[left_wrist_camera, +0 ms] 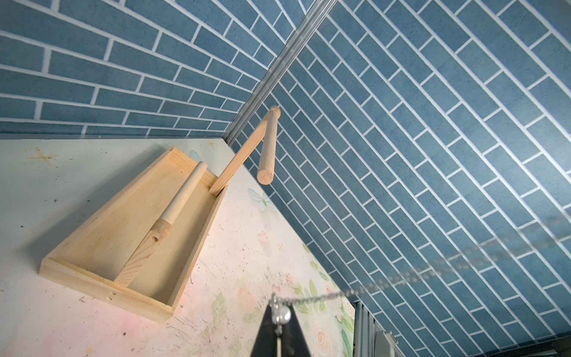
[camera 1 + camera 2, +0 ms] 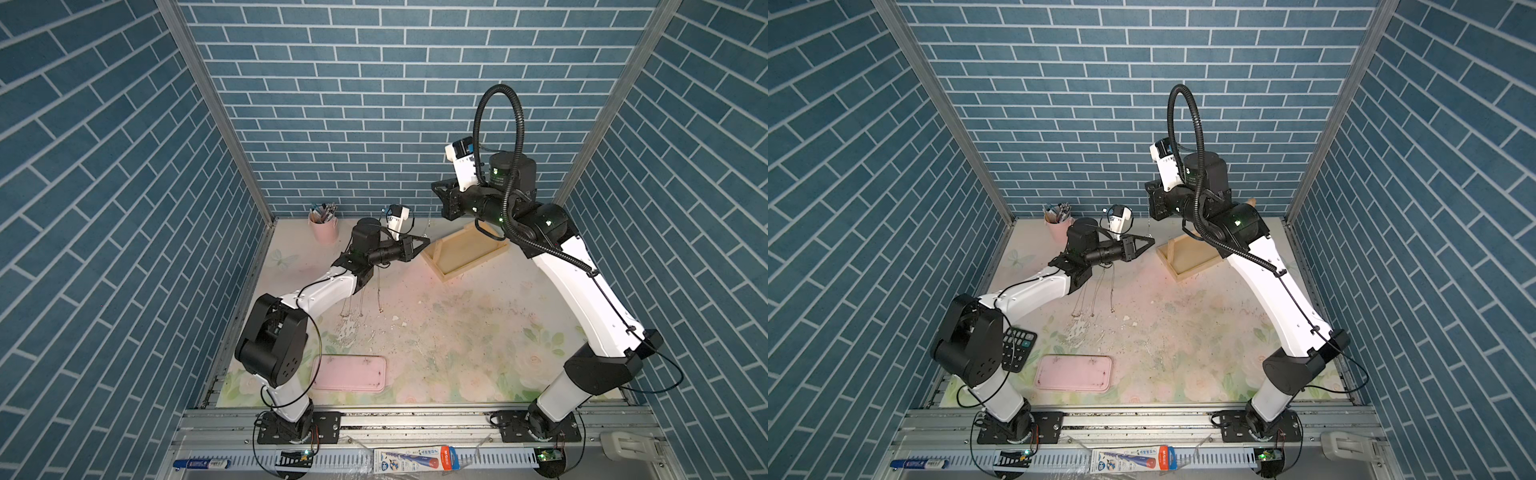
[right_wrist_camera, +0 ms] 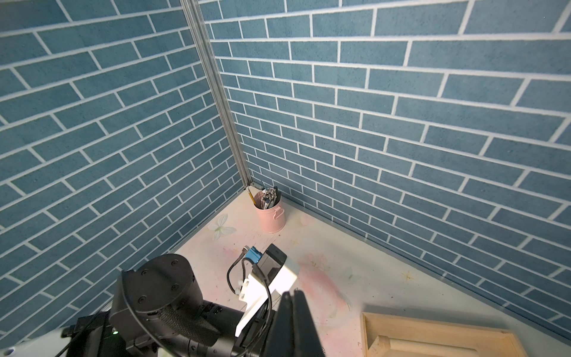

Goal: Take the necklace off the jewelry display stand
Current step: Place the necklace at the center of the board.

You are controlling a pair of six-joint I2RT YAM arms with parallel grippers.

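Note:
The jewelry display stand [image 2: 461,249] is a pale wooden tray at the back right. In the left wrist view one post is fixed to the end of the stand's tray [image 1: 123,222] and carries a lower bar. The other post stands upright and carries the top bar [image 1: 268,145]. My left gripper [image 1: 279,312] is shut on the necklace [image 1: 324,297] at its pearl. It sits just left of the stand in both top views [image 2: 426,240] [image 2: 1152,240]. The thin chain [image 2: 430,212] rises to my raised right gripper [image 2: 434,185], whose jaws are shut [image 3: 292,293]. No chain hangs on either bar.
Several other chains [image 2: 353,307] lie on the floral mat under my left forearm. A pink cup of pens [image 2: 323,226] stands in the back left corner. A flat pink tray [image 2: 349,374] lies near the front, and a calculator [image 2: 1017,347] lies beside the left arm's base.

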